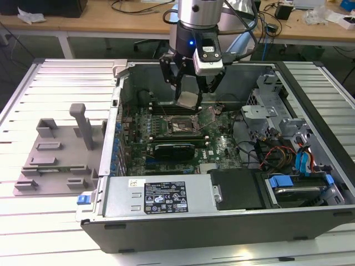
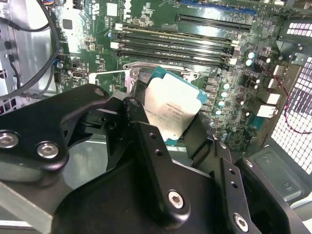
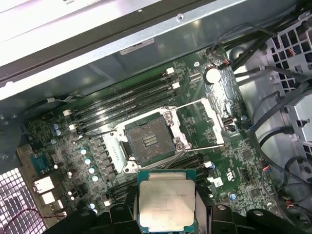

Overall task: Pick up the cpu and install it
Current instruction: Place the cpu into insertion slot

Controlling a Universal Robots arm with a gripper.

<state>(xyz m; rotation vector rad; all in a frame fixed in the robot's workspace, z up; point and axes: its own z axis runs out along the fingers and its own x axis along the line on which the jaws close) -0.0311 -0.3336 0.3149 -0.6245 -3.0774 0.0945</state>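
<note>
The cpu (image 1: 187, 100) is a small square chip with a silvery top, and my gripper (image 1: 188, 91) is shut on it above the motherboard inside the open computer case (image 1: 222, 221). In both wrist views the cpu (image 2: 171, 109) (image 3: 165, 199) sits between the black fingers (image 2: 141, 131), hanging above the board. The black socket (image 3: 148, 141) lies open with its metal load plate (image 3: 214, 117) and lever swung aside. In the exterior view the socket (image 1: 180, 124) is just below and in front of the held chip.
A grey plastic tray (image 1: 55, 155) with upright blocks sits on the slatted table at the exterior view's left. Memory slots (image 3: 126, 97), a black card (image 1: 175, 149), cables (image 1: 272, 152) and drive bays (image 1: 299, 183) crowd the case. Case walls surround the board.
</note>
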